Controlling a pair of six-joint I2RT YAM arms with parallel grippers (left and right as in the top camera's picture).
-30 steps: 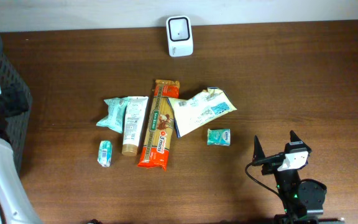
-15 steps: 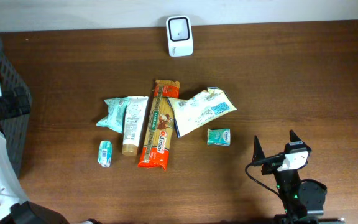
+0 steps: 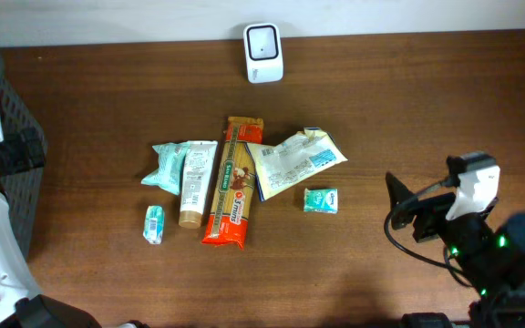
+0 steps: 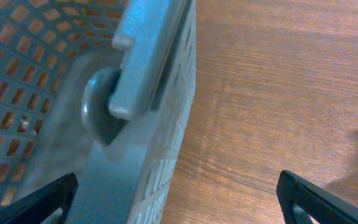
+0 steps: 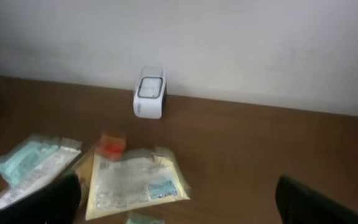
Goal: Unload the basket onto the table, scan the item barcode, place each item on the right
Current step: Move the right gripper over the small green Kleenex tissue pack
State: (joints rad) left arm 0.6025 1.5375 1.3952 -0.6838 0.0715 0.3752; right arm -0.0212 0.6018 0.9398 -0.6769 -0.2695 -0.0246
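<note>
The white scanner (image 3: 262,53) stands at the middle of the table's (image 3: 427,100) far edge. The goods lie in a loose cluster near the table's centre. An orange pasta packet (image 3: 231,196) lies lengthwise, pointing toward the scanner. A cream tube (image 3: 195,182) lies just beside it on the left, and a teal pouch (image 3: 166,166) touches the tube's far side. A pale printed pouch (image 3: 294,161) overlaps the pasta packet's upper right side; these two are the things nearest the scanner. A small teal packet (image 3: 321,200) sits apart, just nearer than that pouch, and a small teal bottle (image 3: 154,224) lies alone toward the near-left.

The right gripper (image 5: 178,186) hovers over the near-right part of the table, facing the cluster and the scanner. Its fingers are spread wide and hold nothing, and the small teal packet is the item closest to it. The left gripper (image 4: 173,199) is also spread wide and empty, above the rim of a dark mesh basket (image 3: 12,137) at the table's left edge.
</note>
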